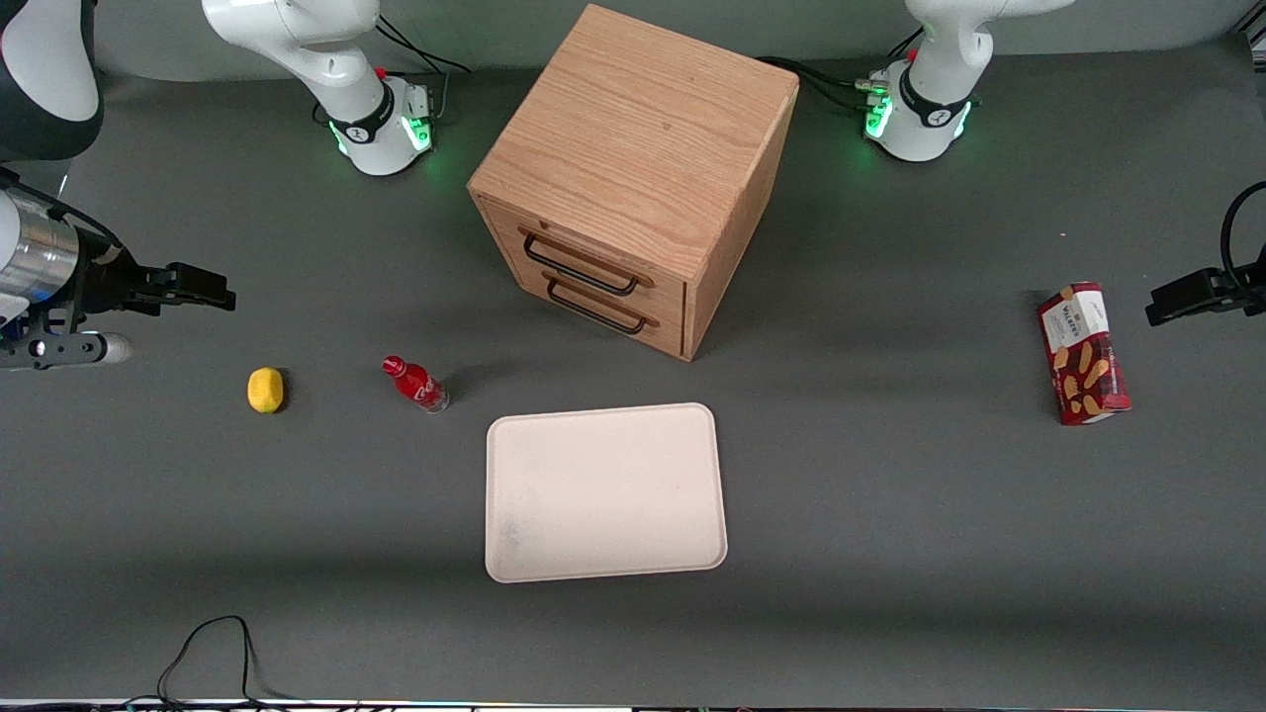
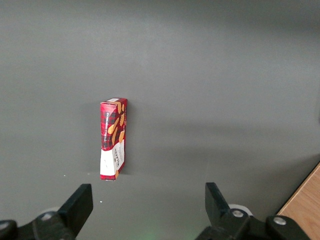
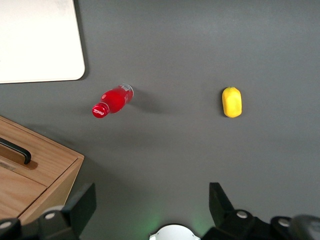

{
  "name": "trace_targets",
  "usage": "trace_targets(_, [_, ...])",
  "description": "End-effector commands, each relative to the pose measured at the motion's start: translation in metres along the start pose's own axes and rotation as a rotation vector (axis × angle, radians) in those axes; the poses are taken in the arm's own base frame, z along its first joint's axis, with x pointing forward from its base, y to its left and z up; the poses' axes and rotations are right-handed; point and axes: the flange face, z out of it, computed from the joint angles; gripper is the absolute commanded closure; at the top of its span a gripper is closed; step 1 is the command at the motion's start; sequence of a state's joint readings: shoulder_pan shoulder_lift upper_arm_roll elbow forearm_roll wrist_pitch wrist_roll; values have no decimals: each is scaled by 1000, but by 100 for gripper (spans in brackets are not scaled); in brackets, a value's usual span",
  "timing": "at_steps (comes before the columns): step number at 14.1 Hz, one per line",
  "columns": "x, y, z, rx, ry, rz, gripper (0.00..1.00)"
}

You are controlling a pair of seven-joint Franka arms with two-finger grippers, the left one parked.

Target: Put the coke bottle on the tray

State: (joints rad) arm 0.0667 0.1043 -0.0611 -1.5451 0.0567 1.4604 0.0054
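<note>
The coke bottle (image 1: 415, 384), small and red with a red cap and a clear base, stands on the grey table beside the tray, toward the working arm's end. It also shows in the right wrist view (image 3: 112, 100). The tray (image 1: 603, 489) is a large cream-white rectangle with nothing on it, lying nearer the front camera than the cabinet; one corner of it shows in the right wrist view (image 3: 35, 40). My gripper (image 1: 223, 295) hangs open and empty high above the table, off toward the working arm's end from the bottle. In the right wrist view the gripper (image 3: 151, 200) has nothing between its fingers.
A yellow lemon (image 1: 265, 390) (image 3: 231, 102) lies beside the bottle, farther toward the working arm's end. A wooden two-drawer cabinet (image 1: 633, 168) (image 3: 30, 175) stands mid-table. A red snack box (image 1: 1083, 353) (image 2: 113, 138) lies toward the parked arm's end.
</note>
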Motion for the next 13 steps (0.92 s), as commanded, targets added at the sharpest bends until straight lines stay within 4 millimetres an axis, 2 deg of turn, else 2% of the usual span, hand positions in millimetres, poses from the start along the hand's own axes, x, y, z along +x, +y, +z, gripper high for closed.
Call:
trace_targets(1, [2, -1, -6, 19, -7, -5, 0])
trace_targets(8, [4, -3, -6, 14, -6, -17, 0])
trace_targets(13, [17, -6, -8, 5, -22, -13, 0])
